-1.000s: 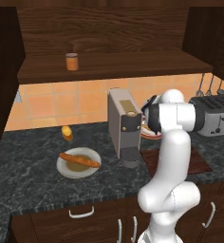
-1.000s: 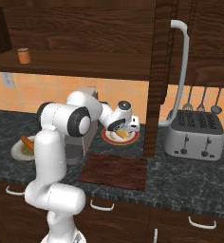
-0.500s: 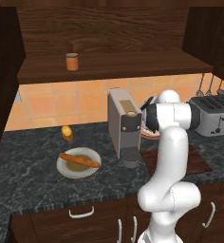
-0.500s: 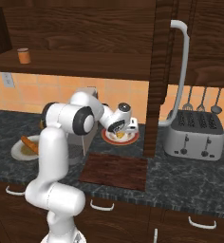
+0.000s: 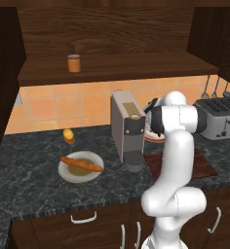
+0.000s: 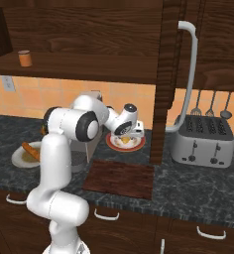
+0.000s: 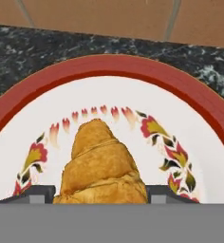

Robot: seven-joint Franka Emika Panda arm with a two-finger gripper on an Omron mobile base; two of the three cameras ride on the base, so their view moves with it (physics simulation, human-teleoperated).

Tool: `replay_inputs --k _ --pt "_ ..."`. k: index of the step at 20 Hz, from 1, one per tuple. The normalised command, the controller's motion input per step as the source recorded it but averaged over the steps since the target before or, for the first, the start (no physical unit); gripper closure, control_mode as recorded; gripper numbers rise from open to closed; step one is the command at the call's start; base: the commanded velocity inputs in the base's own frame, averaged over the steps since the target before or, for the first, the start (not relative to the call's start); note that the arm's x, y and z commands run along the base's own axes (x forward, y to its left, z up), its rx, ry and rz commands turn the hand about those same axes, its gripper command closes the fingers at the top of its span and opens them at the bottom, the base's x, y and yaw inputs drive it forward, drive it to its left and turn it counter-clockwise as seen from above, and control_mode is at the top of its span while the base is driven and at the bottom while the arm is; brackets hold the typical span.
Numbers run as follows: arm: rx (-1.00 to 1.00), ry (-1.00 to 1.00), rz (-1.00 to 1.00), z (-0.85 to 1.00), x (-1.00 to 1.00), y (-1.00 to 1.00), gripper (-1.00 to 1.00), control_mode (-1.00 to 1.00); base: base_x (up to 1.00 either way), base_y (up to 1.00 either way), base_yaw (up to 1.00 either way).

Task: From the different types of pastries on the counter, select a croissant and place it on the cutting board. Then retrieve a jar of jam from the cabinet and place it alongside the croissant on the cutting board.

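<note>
Croissant [image 7: 102, 166] sits between narrowed jaws on red-rimmed plate [image 7: 190, 102] near bench's back edge; shallow grip could slip on lifting.

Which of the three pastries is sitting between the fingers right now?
The small golden-yellow croissant on the red-rimmed white plate; the long brown stick bread and the little yellow-orange bun lie farther left.

Both base views face the counter [image 5: 34, 180] from the front; the hand view looks close down onto the plate [image 7: 180, 95].
</note>
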Motion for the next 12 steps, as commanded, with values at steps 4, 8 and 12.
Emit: replay_inputs --k 4,8,12 --pt "0.0 -0.09 0.0 0.1 -0.93 -0.11 1.0 -1.0 0.0 0.0 0.0" --pt "0.0 -0.1 0.0 0.25 -0.99 -0.01 1.0 -1.0 0.0 0.0 0.0" --pt "0.0 -0.03 0.0 0.82 -0.79 -0.02 1.0 -1.0 0.0 0.0 0.0"
